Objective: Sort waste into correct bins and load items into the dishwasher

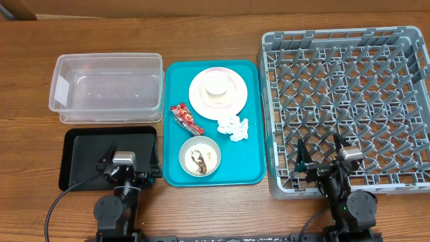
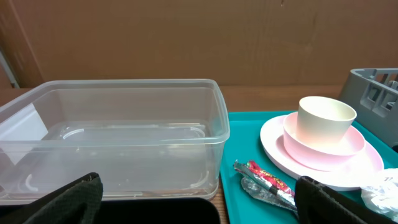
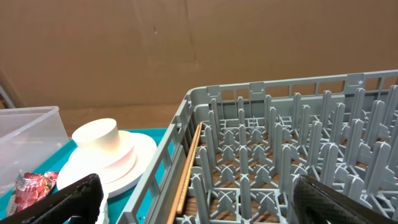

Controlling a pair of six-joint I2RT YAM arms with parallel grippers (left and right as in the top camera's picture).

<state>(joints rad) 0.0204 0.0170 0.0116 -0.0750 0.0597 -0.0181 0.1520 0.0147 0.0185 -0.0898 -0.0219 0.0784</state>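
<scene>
On the teal tray [image 1: 252, 168] a white cup [image 1: 217, 86] stands in a pale pink bowl on a white plate [image 1: 198, 94]. Beside them lie a red wrapper [image 1: 185, 119], a crumpled napkin [image 1: 234, 128] and a small bowl [image 1: 199, 156] holding food scraps. The clear tub [image 1: 107, 87] and black tray [image 1: 84, 144] sit to the left, the grey dish rack [image 1: 349, 101] to the right. My left gripper [image 1: 129, 165] is open over the black tray's near edge; its wrist view [image 2: 199, 196] shows the wrapper [image 2: 267, 183] and cup [image 2: 324, 121]. My right gripper [image 1: 320, 153] is open over the rack's front left corner [image 3: 199, 199].
Two thin wooden sticks lie inside the rack along its left wall. The clear tub [image 2: 124, 130] holds nothing. Brown cardboard stands behind the table.
</scene>
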